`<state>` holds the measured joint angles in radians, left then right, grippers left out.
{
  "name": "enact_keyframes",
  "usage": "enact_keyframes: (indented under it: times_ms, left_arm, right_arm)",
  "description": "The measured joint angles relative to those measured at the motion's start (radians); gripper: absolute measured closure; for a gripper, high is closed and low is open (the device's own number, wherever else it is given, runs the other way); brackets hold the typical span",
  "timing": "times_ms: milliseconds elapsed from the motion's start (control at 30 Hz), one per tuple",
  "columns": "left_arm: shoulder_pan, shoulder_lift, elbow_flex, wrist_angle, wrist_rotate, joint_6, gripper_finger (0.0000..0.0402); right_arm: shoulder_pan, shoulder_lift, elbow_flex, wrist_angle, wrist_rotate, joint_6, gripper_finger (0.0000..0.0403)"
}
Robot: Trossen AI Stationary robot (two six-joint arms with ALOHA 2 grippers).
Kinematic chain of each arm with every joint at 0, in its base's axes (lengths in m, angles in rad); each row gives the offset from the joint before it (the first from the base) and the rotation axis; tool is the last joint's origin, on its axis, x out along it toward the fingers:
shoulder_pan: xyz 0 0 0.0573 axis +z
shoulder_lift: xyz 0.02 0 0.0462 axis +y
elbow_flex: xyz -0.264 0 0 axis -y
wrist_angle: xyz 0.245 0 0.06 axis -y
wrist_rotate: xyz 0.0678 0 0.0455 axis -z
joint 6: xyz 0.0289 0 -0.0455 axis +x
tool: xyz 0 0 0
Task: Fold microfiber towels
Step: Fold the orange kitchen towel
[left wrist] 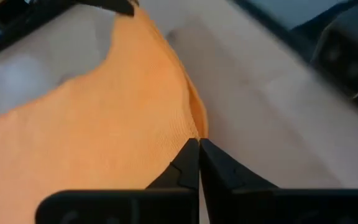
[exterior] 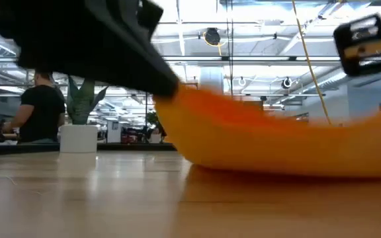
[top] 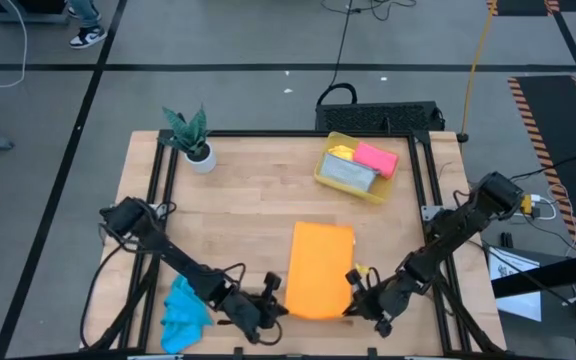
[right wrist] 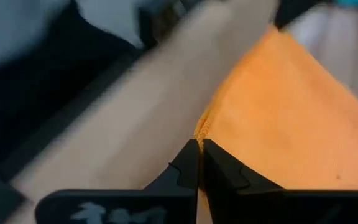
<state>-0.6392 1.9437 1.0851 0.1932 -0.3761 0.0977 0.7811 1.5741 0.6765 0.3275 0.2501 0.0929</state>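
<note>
The surface (top: 248, 215) carries the orange towel (top: 319, 268) at its near middle. The towel's near left corner is clamped by the left end effector (top: 280, 312), its near right corner by the right end effector (top: 349, 309). A blue towel (top: 183, 308) is crumpled left of the orange one; a bin (top: 324, 172) with pink, yellow and grey towels sits beyond it.

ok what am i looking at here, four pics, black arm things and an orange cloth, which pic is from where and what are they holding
It is a two-armed robot at a wooden table. One picture looks straight down, one looks level across the tabletop, and two come from cameras on the wrists. The left gripper and the right gripper are each shut on a near corner of the orange towel; both wrist pictures show dark fingers pinching its edge. A bright blue towel lies crumpled by the left arm. At the back stand a yellow bin holding grey, pink and yellow cloths, and a potted plant.
</note>
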Motion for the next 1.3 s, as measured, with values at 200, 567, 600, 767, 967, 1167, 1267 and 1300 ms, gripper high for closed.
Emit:
enact_keyframes:
  times_ms: [200,567,600,767,967,1167,1267,1300]
  left_arm:
    - [-0.033,-0.082,0.0,0.085,0.013,0.002,0.0386]
    - [-0.015,-0.125,0.001,0.062,-0.168,-0.015,0.0387]
    - [-0.002,-0.125,0.001,0.045,-0.18,-0.034,0.0386]
    - [0.075,-0.125,0.001,-0.067,-0.236,-0.126,0.0396]
    - [0.164,-0.125,0.001,-0.122,-0.244,-0.22,0.0389]
    - [0.221,-0.12,0.001,-0.198,-0.246,-0.304,0.0395]
    - [0.239,-0.103,0.0,-0.203,-0.251,-0.317,0.0393]
    - [0.241,-0.099,-0.001,-0.206,-0.253,-0.316,0.0395]
  right_arm:
    - [0.014,-0.043,0.001,0.116,-0.096,0.01,0.0397]
    - [0.035,-0.203,0.001,-0.112,0.176,0.285,0.04]
    - [0.031,-0.212,0.001,-0.15,0.215,0.314,0.04]
    - [-0.012,-0.229,-0.046,-0.222,0.3,0.445,0.0401]
    - [-0.082,-0.223,-0.145,-0.226,0.304,0.577,0.0402]
    - [-0.13,-0.223,-0.203,-0.221,0.305,0.623,0.0402]
    - [-0.134,-0.223,-0.206,-0.21,0.301,0.604,0.0402]
    - [-0.133,-0.223,-0.206,-0.184,0.298,0.587,0.0402]
